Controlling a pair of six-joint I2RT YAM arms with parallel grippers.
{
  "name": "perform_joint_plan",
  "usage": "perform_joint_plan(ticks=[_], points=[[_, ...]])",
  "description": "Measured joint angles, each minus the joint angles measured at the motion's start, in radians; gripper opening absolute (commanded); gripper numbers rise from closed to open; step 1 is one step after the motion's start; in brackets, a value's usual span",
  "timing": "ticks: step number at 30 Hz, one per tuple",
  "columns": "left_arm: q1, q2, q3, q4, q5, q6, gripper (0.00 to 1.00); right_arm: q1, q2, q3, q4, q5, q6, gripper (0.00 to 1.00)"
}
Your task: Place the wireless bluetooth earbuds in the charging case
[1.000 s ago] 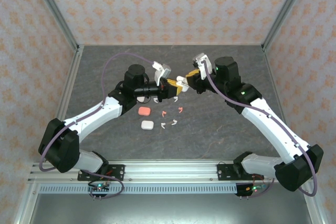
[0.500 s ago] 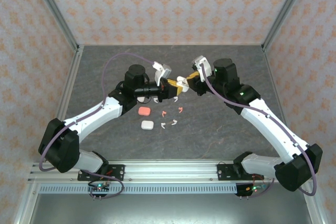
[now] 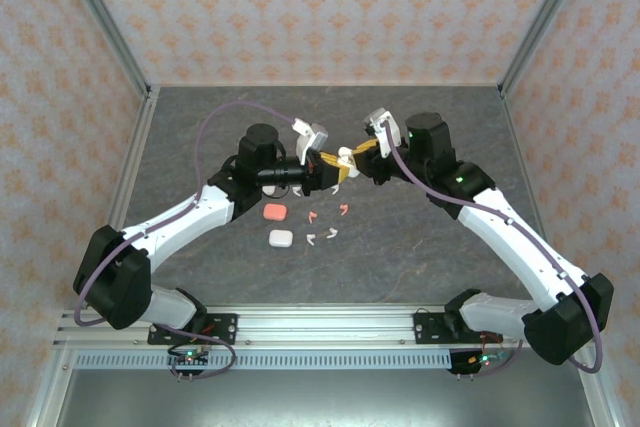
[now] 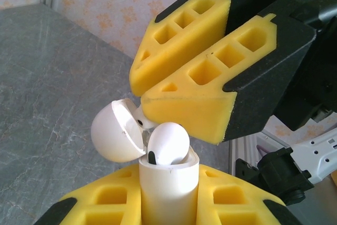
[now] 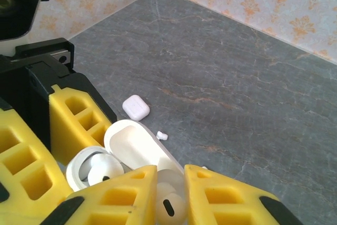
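**Left tool** (image 4: 168, 206): closed on the body of the white charging case (image 4: 169, 183). It holds the case upright above the bench (image 5: 237, 67), with the lid (image 4: 117, 130) swung open. The seated earbud (image 4: 167, 142) rests head-up in one pocket.

**Right tool** (image 5: 169, 180): closed on the held earbud (image 5: 169, 204), which is white and pinched between the yellow foam pads (image 5: 126, 193) just beside the case mouth. Whether its stem has entered the free pocket cannot be told.

**Other items:** The loose earbuds (image 3: 325, 237), white and red, lie on the bench on the arm-base side of the charging case. They are near a red case (image 3: 274, 212) and a spare white case (image 3: 281, 238).

**Handling assessment:**
- **Earbud:** It appears very light, rigid and glossy, so it is likely to slip or twist in the foam. The best hold is on the bulb, leaving the stem free to point into the pocket.
- **Charging case:** It is smooth and rounded, and is best gripped on the body below the hinge.
- **Lid:** The hinge looks the weakest part, so contact with it should be avoided.
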Motion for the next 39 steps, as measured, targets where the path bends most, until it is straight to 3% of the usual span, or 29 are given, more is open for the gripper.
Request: perform_joint_plan(ticks=[7,12,17,23,30,39], points=[[0.0,0.0,-0.001,0.001,-0.002,-0.005,0.0,0.0,0.0,0.0,0.0,-0.016,0.039,0.27],[0.0,-0.003,-0.013,0.048,-0.02,-0.004,0.0,-0.011,-0.001,0.033,-0.005,-0.031,0.102,0.4],[-0.001,-0.015,-0.039,0.086,-0.037,0.004,0.0,-0.071,-0.015,0.089,0.004,-0.079,0.192,0.52],[-0.018,-0.045,-0.056,0.125,-0.087,0.04,0.0,-0.135,-0.04,0.129,0.017,-0.131,0.314,0.58],[-0.062,-0.102,-0.096,0.167,-0.265,0.142,0.0,-0.184,-0.037,0.156,-0.042,-0.152,0.428,0.57],[-0.134,-0.131,-0.096,0.167,-0.505,0.318,0.0,-0.179,0.044,0.315,-0.184,-0.19,0.513,0.55]])
